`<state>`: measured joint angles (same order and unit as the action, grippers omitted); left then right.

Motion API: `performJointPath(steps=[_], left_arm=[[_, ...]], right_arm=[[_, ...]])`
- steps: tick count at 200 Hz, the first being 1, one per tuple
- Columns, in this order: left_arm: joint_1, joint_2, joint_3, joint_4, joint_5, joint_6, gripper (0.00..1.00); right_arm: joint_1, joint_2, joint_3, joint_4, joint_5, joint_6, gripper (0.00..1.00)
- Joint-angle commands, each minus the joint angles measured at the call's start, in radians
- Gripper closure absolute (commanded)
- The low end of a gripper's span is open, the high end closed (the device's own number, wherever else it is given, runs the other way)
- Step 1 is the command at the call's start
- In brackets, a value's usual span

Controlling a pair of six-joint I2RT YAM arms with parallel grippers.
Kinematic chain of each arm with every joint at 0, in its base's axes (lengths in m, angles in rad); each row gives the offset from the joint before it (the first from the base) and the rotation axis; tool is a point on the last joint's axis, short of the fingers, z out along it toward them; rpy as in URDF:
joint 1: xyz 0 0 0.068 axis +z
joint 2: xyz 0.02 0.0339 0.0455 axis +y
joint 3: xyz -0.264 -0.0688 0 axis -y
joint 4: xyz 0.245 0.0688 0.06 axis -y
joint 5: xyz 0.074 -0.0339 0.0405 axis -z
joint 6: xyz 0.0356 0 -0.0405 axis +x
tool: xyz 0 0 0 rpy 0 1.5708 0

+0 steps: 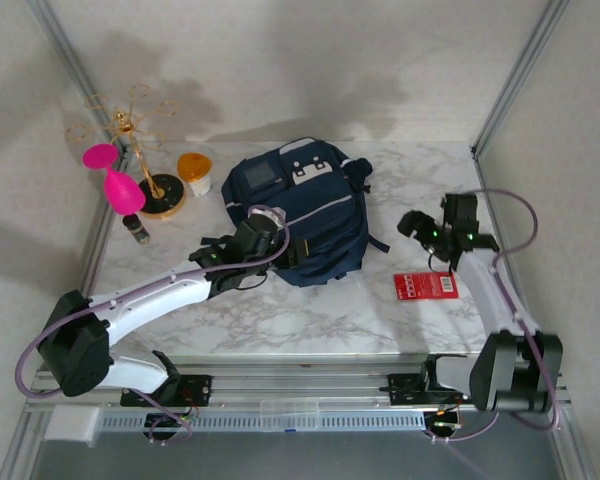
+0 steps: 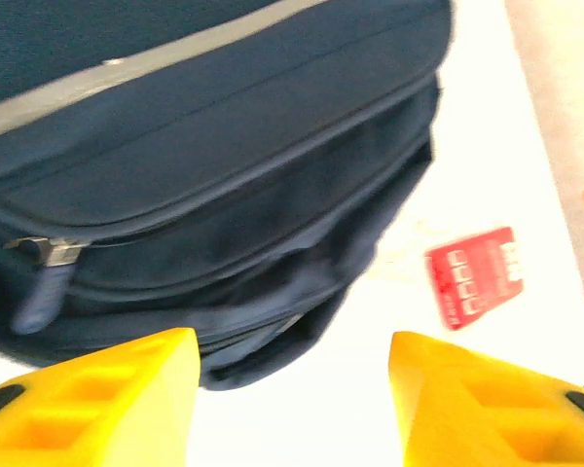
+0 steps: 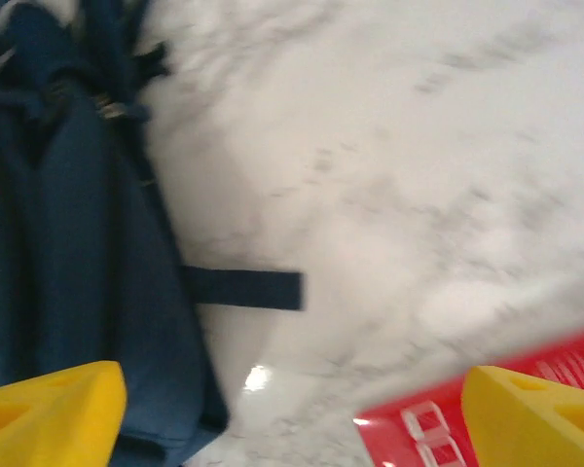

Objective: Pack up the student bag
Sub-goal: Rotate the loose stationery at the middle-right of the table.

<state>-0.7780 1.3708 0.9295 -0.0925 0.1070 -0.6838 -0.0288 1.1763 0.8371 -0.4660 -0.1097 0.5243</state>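
Left gripper (image 2: 290, 394) is hovering, jaws apart, by the student bag (image 1: 300, 215) | right gripper (image 3: 292, 413) is hovering, jaws apart, near red card (image 1: 426, 285) | card's white print is showing too blurred to read

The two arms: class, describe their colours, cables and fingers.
Both the left arm and right arm have white shells between black joints and bases. A pale lilac cable loops along each. Green lights glow near the right wrist. The fingers are bright yellow blocks with moulded recesses.
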Motion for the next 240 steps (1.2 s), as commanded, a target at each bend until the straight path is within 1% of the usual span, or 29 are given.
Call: performJointPath(steps=[1, 15, 32, 41, 58, 84, 96, 110, 126, 151, 163, 176, 199, 216, 224, 240], left_arm=[[-0.06, 0.085, 0.0, 0.151, 0.022, -0.113, 0.45], [-0.095, 0.166, 0.065, 0.159, 0.009, -0.113, 0.43], [-0.134, 0.251, 0.139, 0.182, -0.008, -0.11, 0.42], [-0.148, 0.293, 0.17, 0.21, -0.009, -0.111, 0.41], [-0.17, 0.373, 0.232, 0.229, -0.013, -0.123, 0.4], [-0.187, 0.469, 0.306, 0.264, -0.005, -0.147, 0.39], [-0.196, 0.502, 0.337, 0.267, -0.017, -0.146, 0.39], [-0.199, 0.542, 0.382, 0.228, -0.036, -0.175, 0.38], [-0.202, 0.586, 0.422, 0.21, -0.031, -0.178, 0.38], [-0.211, 0.663, 0.503, 0.175, -0.061, -0.158, 0.38], [-0.213, 0.707, 0.54, 0.148, -0.072, -0.161, 0.39], [-0.215, 0.746, 0.576, 0.142, -0.046, -0.176, 0.41], [-0.241, 0.81, 0.642, 0.134, -0.015, -0.178, 0.46], [-0.247, 0.882, 0.728, 0.085, 0.009, -0.166, 0.49], [-0.245, 0.913, 0.764, 0.06, 0.012, -0.16, 0.51], [-0.245, 0.957, 0.814, 0.044, 0.019, -0.142, 0.53]], right_arm=[[-0.107, -0.075, -0.139, -0.056, 0.094, 0.129, 0.05], [-0.195, -0.103, -0.207, -0.012, 0.068, 0.118, 0.02], [-0.262, -0.102, -0.257, 0.037, 0.065, 0.108, 0.01], [-0.273, -0.086, -0.27, 0.06, 0.069, 0.108, 0.01], [-0.274, -0.029, -0.288, 0.136, 0.036, 0.09, 0.01], [-0.253, 0.08, -0.264, 0.231, -0.03, 0.064, 0.01], [-0.213, 0.117, -0.229, 0.262, -0.029, 0.053, 0.01], [-0.153, 0.171, -0.167, 0.266, -0.018, 0.05, 0.02], [-0.101, 0.229, -0.101, 0.274, -0.01, 0.042, 0.01], [-0.094, 0.303, -0.028, 0.303, -0.092, 0.019, 0.01], [-0.094, 0.324, 0.016, 0.261, -0.116, -0.011, 0.01], [-0.118, 0.321, 0.046, 0.174, -0.08, -0.026, 0.01], [-0.24, 0.241, -0.021, 0.113, -0.152, -0.014, 0.01], [-0.26, 0.182, -0.078, 0.074, -0.148, -0.012, 0.03], [-0.261, 0.157, -0.107, 0.057, -0.14, -0.001, 0.05], [-0.262, 0.117, -0.177, 0.064, -0.201, 0.028, 0.14]])
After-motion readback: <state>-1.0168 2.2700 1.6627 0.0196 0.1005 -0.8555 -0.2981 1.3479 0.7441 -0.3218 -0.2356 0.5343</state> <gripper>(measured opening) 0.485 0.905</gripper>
